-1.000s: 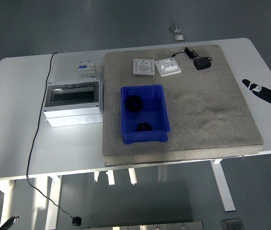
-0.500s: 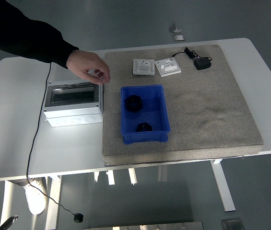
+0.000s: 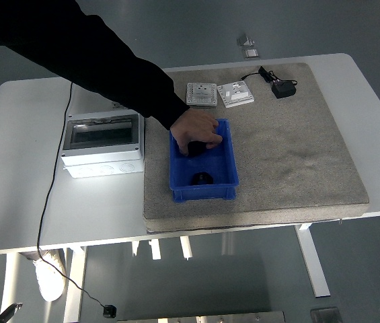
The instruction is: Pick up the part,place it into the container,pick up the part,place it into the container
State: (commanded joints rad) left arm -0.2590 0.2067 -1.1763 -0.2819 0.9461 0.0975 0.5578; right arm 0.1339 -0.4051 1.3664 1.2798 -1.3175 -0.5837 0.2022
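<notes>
Person's hand [image 3: 195, 128], centre frame, fingers curled over black part [image 3: 195, 147] in blue container [image 3: 226, 168]'s upper end. Second part [image 3: 202, 179] sits at lower end. Robot hands out of frame. Risk: person lifting part out undoes placement, judging by grip.

I see a person's hand [image 3: 195, 128] in a black sleeve [image 3: 89, 57] reaching from the far left into the blue container [image 3: 203, 161] on the grey mat [image 3: 290, 148]. It seems to grip one black part [image 3: 195, 147]; another black part [image 3: 202, 178] lies nearer me. Neither robot hand shows.
</notes>
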